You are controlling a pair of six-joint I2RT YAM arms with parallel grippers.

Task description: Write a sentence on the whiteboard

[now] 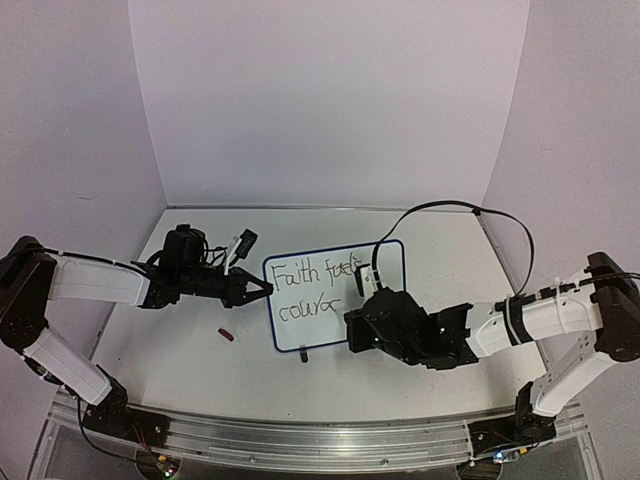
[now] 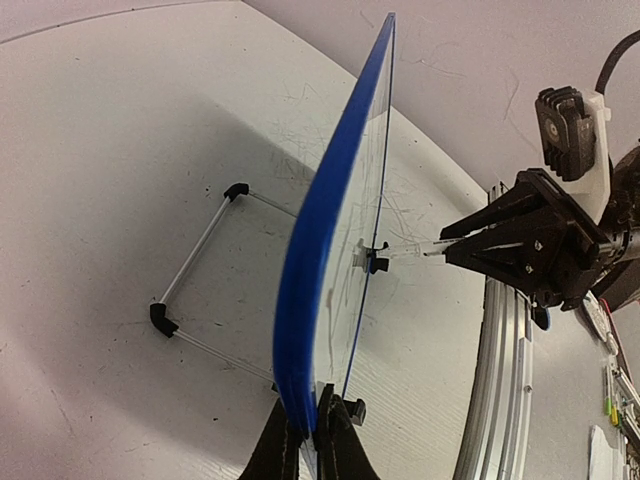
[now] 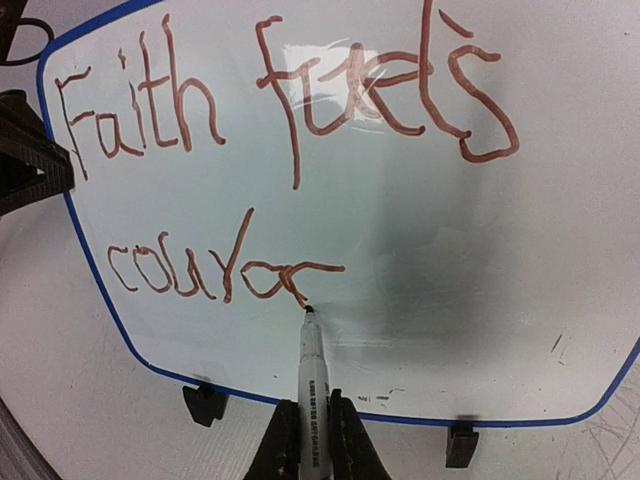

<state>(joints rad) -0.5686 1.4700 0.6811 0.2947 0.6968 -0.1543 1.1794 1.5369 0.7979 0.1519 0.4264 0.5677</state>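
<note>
Whiteboard point(image 1: 310, 330) sits mid-table in your top view, propped up and facing the arms, with the sentence point(image 1: 315, 285) on it in two lines. Your left gripper point(image 1: 262, 290) is pinched onto the board's left edge, your right gripper point(image 1: 363, 300) is up against the lower right of the face, and a small red object point(image 1: 227, 335) lies on the table point(image 1: 180, 340) just left of the board. Left wrist view: you get the board edge-on, fingers clamped on the blue rim at the bottom, a wire stand point(image 2: 195, 262) behind it, and the marker point(image 2: 410, 250) poking at the face from the other arm. Right wrist view: fingers squeezed tight on the marker, tip touching the board right under the last letter of line two. It reads "Faith fuels", then "coura" plus one rough letter, in reddish-brown ink. Two black feet point(image 3: 205, 403) sit along the bottom rim.
</note>
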